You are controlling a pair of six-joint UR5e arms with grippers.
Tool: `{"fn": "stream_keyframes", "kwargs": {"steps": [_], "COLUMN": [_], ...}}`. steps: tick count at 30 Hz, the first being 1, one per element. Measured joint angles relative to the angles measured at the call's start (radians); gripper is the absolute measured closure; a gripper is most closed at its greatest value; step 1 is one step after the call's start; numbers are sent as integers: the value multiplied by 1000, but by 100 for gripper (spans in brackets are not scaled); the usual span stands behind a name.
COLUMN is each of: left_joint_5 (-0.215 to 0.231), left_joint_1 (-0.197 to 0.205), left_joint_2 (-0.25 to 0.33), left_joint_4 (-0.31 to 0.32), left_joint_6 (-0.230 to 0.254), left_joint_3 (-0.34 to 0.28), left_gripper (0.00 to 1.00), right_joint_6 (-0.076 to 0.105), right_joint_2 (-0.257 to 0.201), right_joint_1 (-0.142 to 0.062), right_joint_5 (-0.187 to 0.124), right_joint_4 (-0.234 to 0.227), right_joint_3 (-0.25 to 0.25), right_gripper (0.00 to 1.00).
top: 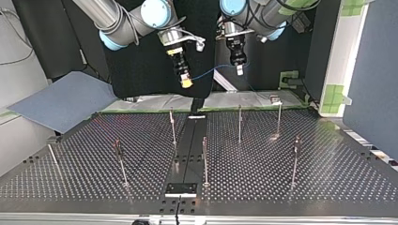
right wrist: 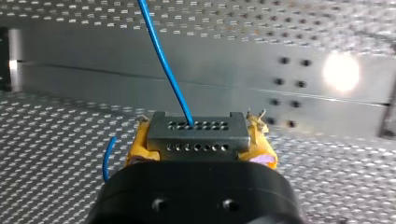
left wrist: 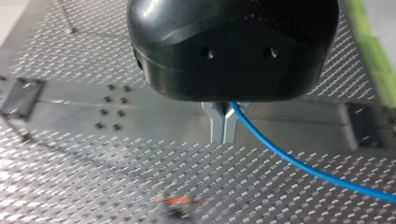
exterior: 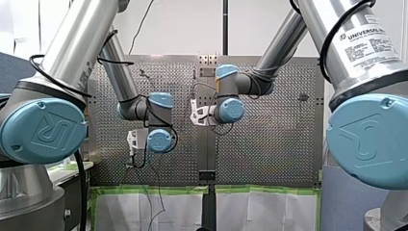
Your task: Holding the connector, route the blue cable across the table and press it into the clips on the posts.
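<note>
Fingers [right wrist: 259, 139] of the right gripper [right wrist: 198, 140] clamped the connector [right wrist: 198, 129], the left gripper [left wrist: 224, 123] pinched the blue cable [left wrist: 299, 163], yet no posts [top: 239, 123] held cable.

The robot's left arm [exterior: 72, 43] and right arm [exterior: 337, 29] are shiny silver tubes with round light-blue caps [exterior: 43, 130]. Black cables [exterior: 323, 50] loop around them. The right claw [top: 187, 83] has yellow pads [right wrist: 135, 148].

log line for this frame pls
stage: pre-routing | right gripper: shut on connector | left gripper: shut on blue cable | both raised over table | posts: no cable clipped
</note>
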Motion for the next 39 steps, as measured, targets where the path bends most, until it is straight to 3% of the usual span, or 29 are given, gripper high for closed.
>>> {"fn": "stream_keyframes", "kwargs": {"steps": [11,16,20,28,39], "left_joint_5": [-98,-138,-168,-146,-111], "left_joint_1": [22,32,37,52,68], "left_joint_2": [98,139,171,237,334], "left_joint_4": [-97,-139,-171,-237,-334], "left_joint_6": [38,27,6,-20,-41], "left_joint_3": [66,87,102,113,127], "left_gripper": [100,100,100,100,100], "right_joint_6": [7,8,8,24,57], "right_joint_2": [-96,-135,-131,-105,-96], "right_joint_1": [5,10,19,31,39], "right_joint_5": [-16,-27,-29,-39,-68], "right_joint_4": [96,134,145,152,212], "right_joint_3": [-83,-90,-101,-154,-250], "right_gripper": [100,100,100,100,100]}}
